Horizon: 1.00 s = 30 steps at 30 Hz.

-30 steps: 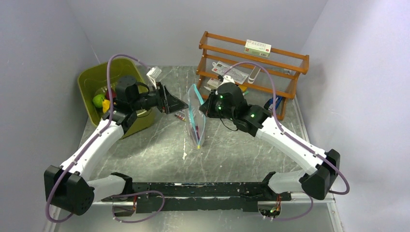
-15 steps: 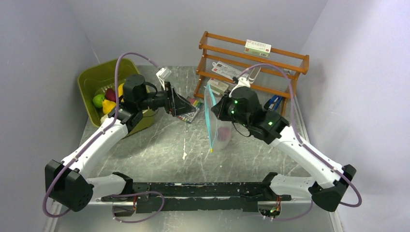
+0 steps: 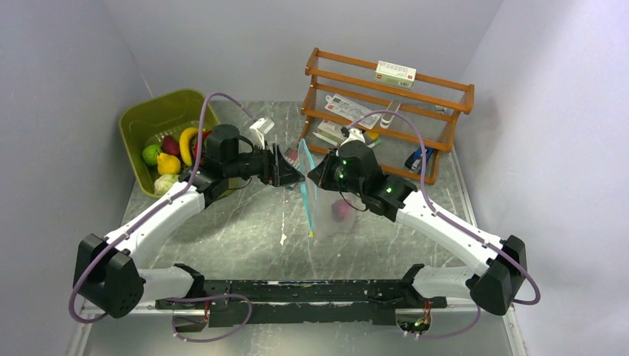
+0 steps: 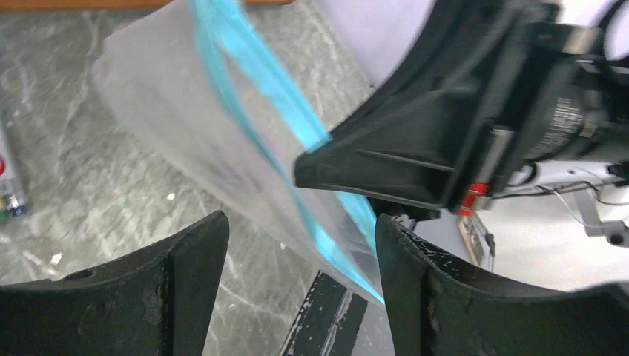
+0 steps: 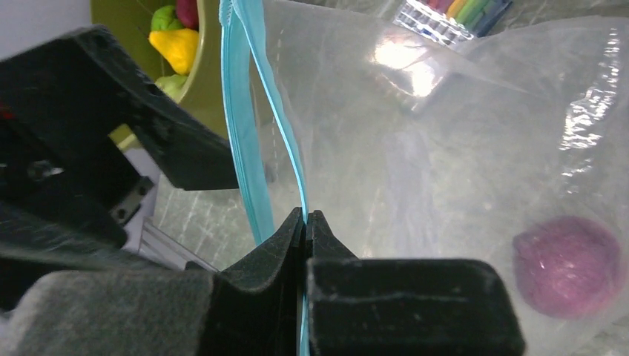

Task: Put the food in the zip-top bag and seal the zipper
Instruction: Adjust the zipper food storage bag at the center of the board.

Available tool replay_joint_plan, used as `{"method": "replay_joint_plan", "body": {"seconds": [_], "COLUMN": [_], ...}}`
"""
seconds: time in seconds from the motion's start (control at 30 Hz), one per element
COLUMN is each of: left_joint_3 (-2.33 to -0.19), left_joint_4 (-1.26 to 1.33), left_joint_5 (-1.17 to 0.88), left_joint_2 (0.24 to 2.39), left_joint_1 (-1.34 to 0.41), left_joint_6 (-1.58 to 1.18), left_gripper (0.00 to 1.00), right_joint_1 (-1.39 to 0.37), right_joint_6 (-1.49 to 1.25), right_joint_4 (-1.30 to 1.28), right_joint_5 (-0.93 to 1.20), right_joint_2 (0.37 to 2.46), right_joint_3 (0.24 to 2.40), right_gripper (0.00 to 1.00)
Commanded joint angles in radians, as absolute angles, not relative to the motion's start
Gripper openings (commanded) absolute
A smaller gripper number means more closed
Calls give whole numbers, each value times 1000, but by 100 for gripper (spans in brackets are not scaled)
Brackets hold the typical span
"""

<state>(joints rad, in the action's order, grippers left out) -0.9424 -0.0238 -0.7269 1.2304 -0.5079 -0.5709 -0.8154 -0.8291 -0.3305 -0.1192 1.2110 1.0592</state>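
Presently the right pincer (image 5: 305, 222), fully closed, pinches the zipper (image 5: 242, 133) of the upright zip-top bag (image 3: 330, 211), its strip crossing directly ahead of the wide-open, empty left pincer (image 4: 300, 237).

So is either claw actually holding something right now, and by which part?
The right gripper is pinched shut on the zip-top bag, gripping it by the teal zipper along its mouth. The left gripper is open and holds nothing.

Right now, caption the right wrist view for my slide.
Right gripper shut on the zip-top bag at its teal zipper, one purple-red toy piece resting inside.
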Motion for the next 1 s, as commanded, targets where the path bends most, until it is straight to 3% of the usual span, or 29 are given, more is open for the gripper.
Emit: {"method": "replay_joint_plan", "body": {"seconds": [0.0,0.37,0.6,0.73,0.97], "left_joint_3": [-973,-988,-1030,-1029,-1008], "left_joint_4": [-90,-85,-216,-235,-249], "left_joint_5": [-609,-580,-442,-427,-447], "left_joint_2": [1257,1321,1300,1277,1302], "left_joint_1": [-528,-534,-535,-535,-535], "left_joint_6": [-551,-555,-520,-523,-545], "left_gripper": [69,55,21,8,7], "right_joint_1": [-813,-813,-812,-812,-812], "right_joint_6": [-859,-843,-757,-716,-687], "right_joint_4": [-254,-234,-364,-442,-546], "right_joint_5": [-119,-104,-143,-196,-292], "right_joint_2": [1217,1220,1243,1222,1149], "right_joint_3": [1058,1073,1150,1180,1240], "right_gripper": [0,0,0,0,0]}}
